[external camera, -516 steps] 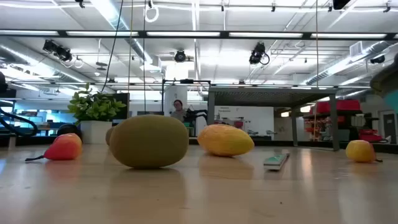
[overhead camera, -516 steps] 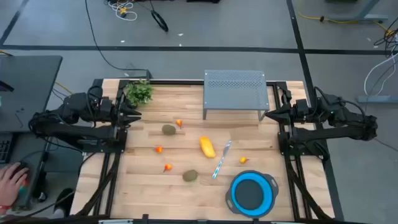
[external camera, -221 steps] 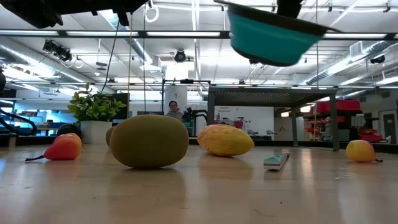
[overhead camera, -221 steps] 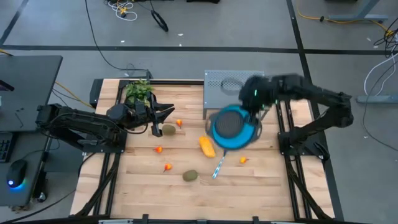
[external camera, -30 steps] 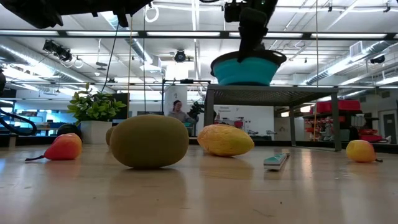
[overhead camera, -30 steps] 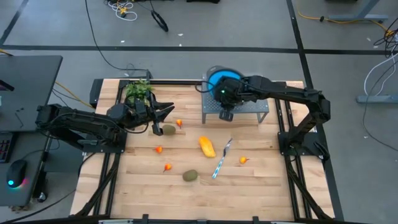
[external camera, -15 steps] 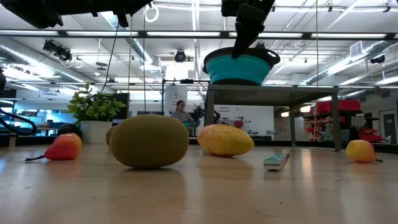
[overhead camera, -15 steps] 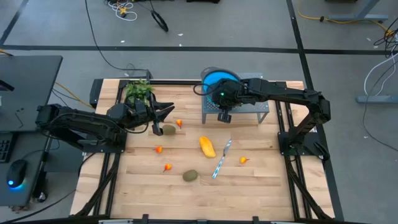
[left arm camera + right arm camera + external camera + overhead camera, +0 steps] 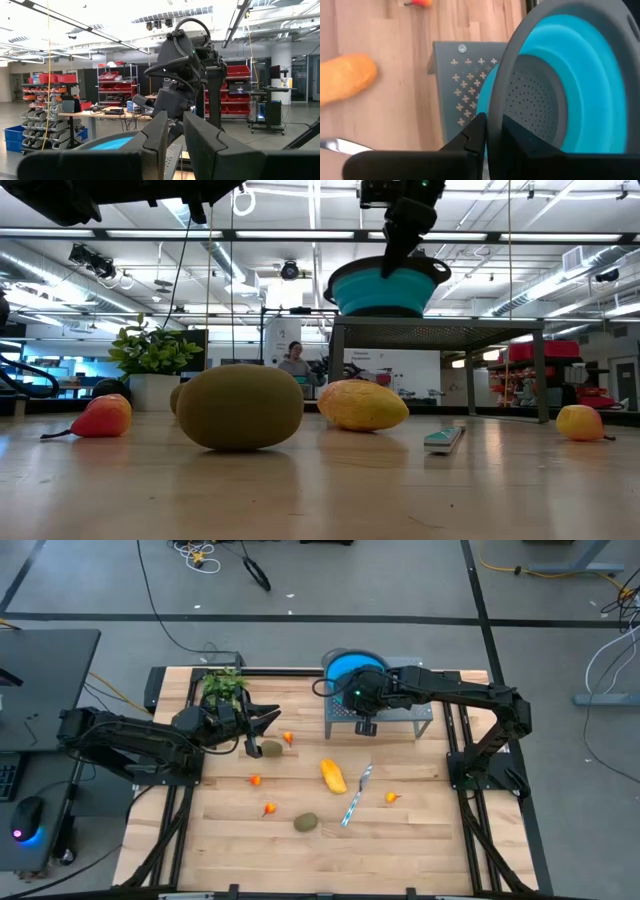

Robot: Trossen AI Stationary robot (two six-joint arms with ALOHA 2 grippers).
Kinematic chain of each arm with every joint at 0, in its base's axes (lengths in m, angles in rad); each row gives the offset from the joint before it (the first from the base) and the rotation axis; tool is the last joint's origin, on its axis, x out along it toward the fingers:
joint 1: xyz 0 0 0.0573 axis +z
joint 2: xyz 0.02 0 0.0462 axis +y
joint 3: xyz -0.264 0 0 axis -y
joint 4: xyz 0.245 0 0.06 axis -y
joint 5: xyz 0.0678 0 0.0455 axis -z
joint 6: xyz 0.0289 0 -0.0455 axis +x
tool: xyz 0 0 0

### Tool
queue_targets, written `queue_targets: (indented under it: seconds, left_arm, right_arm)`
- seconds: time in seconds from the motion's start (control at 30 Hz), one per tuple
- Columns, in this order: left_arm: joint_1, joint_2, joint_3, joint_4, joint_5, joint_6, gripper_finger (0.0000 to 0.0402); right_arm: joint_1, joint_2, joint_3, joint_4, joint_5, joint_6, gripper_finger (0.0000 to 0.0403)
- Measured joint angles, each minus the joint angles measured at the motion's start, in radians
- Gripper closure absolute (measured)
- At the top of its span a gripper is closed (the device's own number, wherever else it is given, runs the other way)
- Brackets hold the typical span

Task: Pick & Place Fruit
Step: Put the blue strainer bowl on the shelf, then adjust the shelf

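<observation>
A blue colander (image 9: 352, 668) with a grey rim sits on the left end of the grey perforated shelf (image 9: 400, 705); my right gripper (image 9: 358, 690) is shut on it. The fruit lies on the wooden table. There is a yellow-orange oblong (image 9: 333, 776), two olive kiwis (image 9: 271, 749) (image 9: 306, 823), and small orange bits (image 9: 255, 780) (image 9: 391, 797). My left gripper (image 9: 265, 720) hovers above the far kiwi. Its fingers (image 9: 160, 135) are nearly together, with nothing between them. My right gripper holds the colander's grey rim (image 9: 496, 100) between its two fingers, one finger (image 9: 520, 137) inside the bowl and one outside. The fingers slant down onto it from above (image 9: 395, 240). The colander stands upright with its base (image 9: 385, 308) on the shelf top.
A green plant (image 9: 223, 687) stands at the far left corner. A slim silver-blue utensil (image 9: 358, 795) lies right of the oblong fruit. The near right part of the table (image 9: 420, 840) is bare wood. Black frames run along both side edges.
My right gripper has turned a lot at the wrist and carried the colander from the near right of the table up onto the shelf's left end. The colander tipped briefly and now stands nearly level on the shelf.
</observation>
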Motion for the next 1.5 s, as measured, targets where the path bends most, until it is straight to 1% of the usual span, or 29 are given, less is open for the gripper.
queue_targets:
  seconds: [0.13, 0.27, 0.37, 0.5, 0.6, 0.73, 0.87, 0.97, 1.0, 1.13, 1.2, 1.23, 1.3, 1.4, 1.5]
  left_arm:
    - [0.0, 0.0, 0.0, 0.0, 0.0, 0.0, 0.0331]
    - [0.0, 0.0, 0.0, 0.0, 0.0, 0.0, 0.0331]
    - [0.0, 0.0, 0.0, 0.0, 0.0, 0.0, 0.0331]
    - [0.0, 0.0, 0.0, 0.0, 0.0, 0.0, 0.0331]
    - [0.0, 0.0, 0.0, 0.0, 0.0, 0.0, 0.0331]
    - [0.0, 0.0, 0.0, 0.0, 0.0, 0.0, 0.0331]
    - [0.0, 0.0, 0.0, 0.0, 0.0, 0.0, 0.0331]
    - [0.0, 0.0, 0.0, 0.0, 0.0, 0.0, 0.0331]
    - [0.0, 0.0, 0.0, -0.001, 0.0, 0.0, 0.0331]
    - [0.0, 0.0, 0.0, -0.001, 0.0, 0.0, 0.0331]
    - [0.0, 0.0, 0.0, -0.001, 0.0, 0.0, 0.0331]
    - [0.0, 0.0, 0.0, -0.001, 0.0, -0.003, 0.0331]
    - [0.0, 0.0, 0.0, 0.0, 0.0, -0.012, 0.0331]
    - [0.0, 0.0, 0.0, 0.0, 0.0, -0.018, 0.0331]
    - [0.0, 0.0, 0.0, 0.0, 0.001, -0.021, 0.0331]
  right_arm:
    - [0.001, 0.0, 0.0, -0.003, -0.006, -0.022, 0.0352]
    - [0.001, 0.0, 0.0, -0.01, -0.05, -0.018, 0.0339]
    - [0.001, 0.0, 0.0, -0.02, -0.07, 0.007, 0.031]
    - [0.001, 0.0, 0.0, -0.027, -0.07, 0.029, 0.0256]
    - [0.004, -0.002, 0.0, -0.025, -0.056, 0.039, 0.0223]
    - [0.022, -0.022, 0.0, -0.021, -0.003, 0.042, 0.0198]
    - [0.058, -0.064, 0.0, 0.005, 0.068, 0.041, 0.0191]
    - [0.094, -0.105, 0.0, 0.045, 0.078, 0.083, 0.0192]
    - [0.108, -0.117, 0.0, 0.054, 0.048, 0.108, 0.0192]
    - [0.162, -0.128, 0.001, 0.027, -0.146, 0.221, 0.0192]
    - [0.194, -0.12, 0.001, -0.015, -0.203, 0.275, 0.0192]
    - [0.211, -0.111, 0.001, -0.035, -0.211, 0.292, 0.0192]
    - [0.242, -0.091, -0.013, -0.062, -0.204, 0.32, 0.0192]
    - [0.276, -0.086, -0.085, -0.04, -0.172, 0.329, 0.0192]
    - [0.29, -0.085, -0.184, 0.027, -0.088, 0.328, 0.0192]
